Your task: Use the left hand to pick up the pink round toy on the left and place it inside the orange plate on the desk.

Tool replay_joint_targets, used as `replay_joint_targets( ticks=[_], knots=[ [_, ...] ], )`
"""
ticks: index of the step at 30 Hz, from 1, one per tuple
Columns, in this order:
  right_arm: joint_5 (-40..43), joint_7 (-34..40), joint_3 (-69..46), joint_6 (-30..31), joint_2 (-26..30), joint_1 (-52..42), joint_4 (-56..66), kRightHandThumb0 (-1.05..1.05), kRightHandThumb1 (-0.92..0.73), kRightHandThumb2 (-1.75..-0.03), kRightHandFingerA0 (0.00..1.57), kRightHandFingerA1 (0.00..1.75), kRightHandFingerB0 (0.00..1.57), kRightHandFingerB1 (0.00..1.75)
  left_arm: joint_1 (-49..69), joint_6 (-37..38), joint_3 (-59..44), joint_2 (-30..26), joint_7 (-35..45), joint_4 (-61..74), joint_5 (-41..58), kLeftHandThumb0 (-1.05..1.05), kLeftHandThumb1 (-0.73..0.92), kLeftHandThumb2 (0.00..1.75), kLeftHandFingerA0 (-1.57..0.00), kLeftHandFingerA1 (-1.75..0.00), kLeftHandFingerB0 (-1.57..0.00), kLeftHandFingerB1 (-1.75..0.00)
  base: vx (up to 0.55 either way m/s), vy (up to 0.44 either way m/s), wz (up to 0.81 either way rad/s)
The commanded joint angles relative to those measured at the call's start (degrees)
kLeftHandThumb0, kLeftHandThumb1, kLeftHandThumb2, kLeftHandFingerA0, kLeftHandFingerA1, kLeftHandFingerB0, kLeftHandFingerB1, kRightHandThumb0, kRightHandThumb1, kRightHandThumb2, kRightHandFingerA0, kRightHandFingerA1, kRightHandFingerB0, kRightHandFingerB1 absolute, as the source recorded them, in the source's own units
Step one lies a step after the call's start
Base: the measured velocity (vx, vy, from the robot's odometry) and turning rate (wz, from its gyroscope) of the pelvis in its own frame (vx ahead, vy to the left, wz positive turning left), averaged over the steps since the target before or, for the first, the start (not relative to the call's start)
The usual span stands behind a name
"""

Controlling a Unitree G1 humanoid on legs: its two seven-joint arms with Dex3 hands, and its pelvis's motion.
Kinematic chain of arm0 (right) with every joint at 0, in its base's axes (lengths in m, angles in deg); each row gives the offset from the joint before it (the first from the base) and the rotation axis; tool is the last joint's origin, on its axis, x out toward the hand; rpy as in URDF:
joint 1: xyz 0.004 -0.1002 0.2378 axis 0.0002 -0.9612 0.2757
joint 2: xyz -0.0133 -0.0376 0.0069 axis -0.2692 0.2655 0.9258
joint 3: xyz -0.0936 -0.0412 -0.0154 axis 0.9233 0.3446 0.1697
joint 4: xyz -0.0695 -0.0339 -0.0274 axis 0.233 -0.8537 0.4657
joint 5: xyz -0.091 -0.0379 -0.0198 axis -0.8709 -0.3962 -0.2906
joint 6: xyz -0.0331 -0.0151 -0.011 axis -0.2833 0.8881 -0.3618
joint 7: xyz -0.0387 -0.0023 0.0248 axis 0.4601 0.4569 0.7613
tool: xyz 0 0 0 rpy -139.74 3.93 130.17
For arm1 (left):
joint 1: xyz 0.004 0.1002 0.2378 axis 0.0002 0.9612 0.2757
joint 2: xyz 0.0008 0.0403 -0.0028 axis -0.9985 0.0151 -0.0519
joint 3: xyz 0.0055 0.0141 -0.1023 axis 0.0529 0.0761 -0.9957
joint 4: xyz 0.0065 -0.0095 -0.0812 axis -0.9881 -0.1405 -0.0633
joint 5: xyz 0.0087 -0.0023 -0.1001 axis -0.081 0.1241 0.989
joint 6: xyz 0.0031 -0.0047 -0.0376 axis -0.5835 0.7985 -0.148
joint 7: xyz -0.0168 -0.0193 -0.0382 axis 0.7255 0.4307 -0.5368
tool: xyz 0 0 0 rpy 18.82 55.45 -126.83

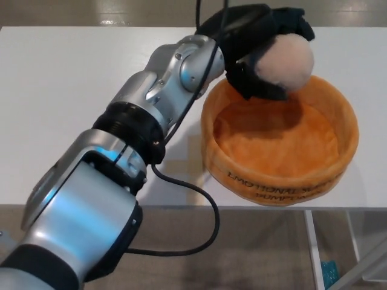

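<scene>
- Nearest the camera, the big silver upper arm point(78, 223) fills the lower left, with a black cable point(181, 199) looping off it and down past the table edge.
- Just past that, the white table point(54, 90) runs across the view, bare on its left side.
- On the right side of the table sits the orange plate point(278, 181), a soft, high-walled round dish with dark lettering on its near wall, set close to the table's front edge.
- The silver forearm point(163, 90) stretches up and across from the left, reaching over the plate's far left rim.
- At the end of it, the left hand point(254, 42) is clamped on the pink ball point(285, 60): black fingers point(290, 24) curl over the top and another black part wraps under and beside it.
- The ball is up in the air, clear of the orange lining, hanging above the far part of the plate and its back rim.
- A dark shadow lies on the plate's inner floor right under the hand and ball.
- The right hand does not show anywhere.
</scene>
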Motion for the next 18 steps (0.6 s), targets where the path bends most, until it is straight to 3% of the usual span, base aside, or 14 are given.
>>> replay_joint_targets(
  ticks=[1, 2, 10, 11, 16, 17, 18],
  knots=[
    [0.09, -0.19, 0.01, 0.24, 0.26, -0.34, -0.07, -0.37, -0.58, -0.58, 0.74, 0.57, 0.63, 0.44, -2.66, -8.47, 2.22, 1.01, 12.27, -1.41, -1.27, -0.78, 0.43, 0.84, 0.00, 0.00, 0.00, 0.00, 0.00, 0.000, 0.00],
    [0.09, -0.28, 0.00, 0.32, 0.35, -0.12, -0.06, -0.38, -0.58, -0.58, 0.74, 0.55, 0.62, 0.43, -2.92, -8.67, 2.30, 1.03, 12.75, -1.49, -1.19, -0.90, 0.50, 0.60, 0.00, 0.00, 0.00, -0.06, 0.00, 0.000, 0.00],
    [-0.23, -0.27, 0.33, 0.22, 0.65, 0.40, -0.04, -0.39, -0.59, -0.58, 0.74, 0.54, 0.62, 0.44, -3.12, -10.31, 1.75, 1.52, 17.05, -0.96, 0.60, -1.00, 0.58, 0.64, 0.00, 0.00, 0.00, -0.04, 0.00, 0.000, 0.00],
    [-0.01, -0.41, 0.16, 0.26, 0.60, 0.49, -0.06, -0.37, -0.58, -0.58, 0.74, 0.55, 0.62, 0.44, -3.23, -10.30, 1.79, 1.44, 17.36, -0.81, 0.52, -0.91, 0.49, 0.92, 0.00, 0.00, 0.00, 0.00, 0.00, 0.000, 0.00],
    [-0.18, -0.18, 0.36, 0.27, 0.65, 0.66, -0.03, -0.39, -0.59, -0.58, 0.74, 0.57, 0.63, 0.44, -3.11, -10.57, 1.01, 0.85, 18.64, 0.00, 0.99, -0.89, 0.48, 0.91, 0.00, 0.00, 0.00, -0.01, 0.00, 0.000, 0.00],
    [-0.16, -0.08, 0.36, 0.34, 0.60, 0.68, -0.03, -0.39, -0.59, -0.58, 0.74, 0.57, 0.63, 0.44, -3.00, -10.41, 0.98, 0.58, 18.66, 0.23, 0.86, -1.01, 0.57, 0.66, 0.00, 0.00, 0.00, -0.11, 0.00, 0.000, 0.00],
    [-0.16, -0.04, 0.36, 0.37, 0.57, 0.69, -0.03, -0.39, -0.59, -0.58, 0.74, 0.57, 0.63, 0.44, -2.93, -10.38, 0.94, 0.48, 18.71, 0.38, 0.78, -1.01, 0.57, 0.66, 0.00, 0.00, 0.00, -0.11, 0.00, 0.000, 0.00]
  ],
)
